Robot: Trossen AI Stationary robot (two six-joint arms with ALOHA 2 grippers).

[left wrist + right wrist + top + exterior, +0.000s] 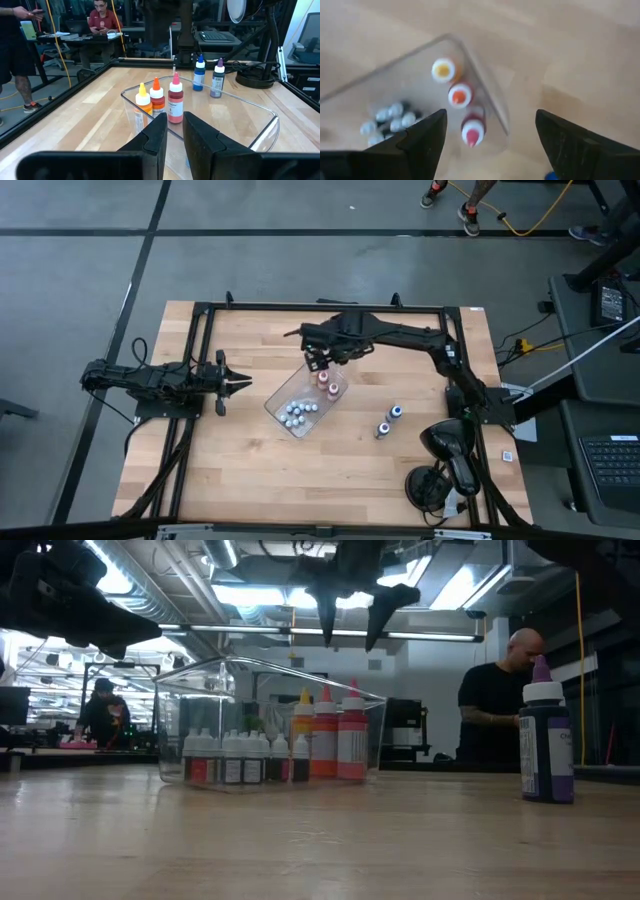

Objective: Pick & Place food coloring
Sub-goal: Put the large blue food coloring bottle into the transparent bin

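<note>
No legible text, brand, no. or sign in any view. Bottles (175,104) in the tray (260,107), ahead of the left end effector (174,131), carry labels w/ print too small to read. Same for the blue bottle (199,74) and purple bottle (545,735) farther out on the table (240,470): labels show, wording can't be made out.
</note>
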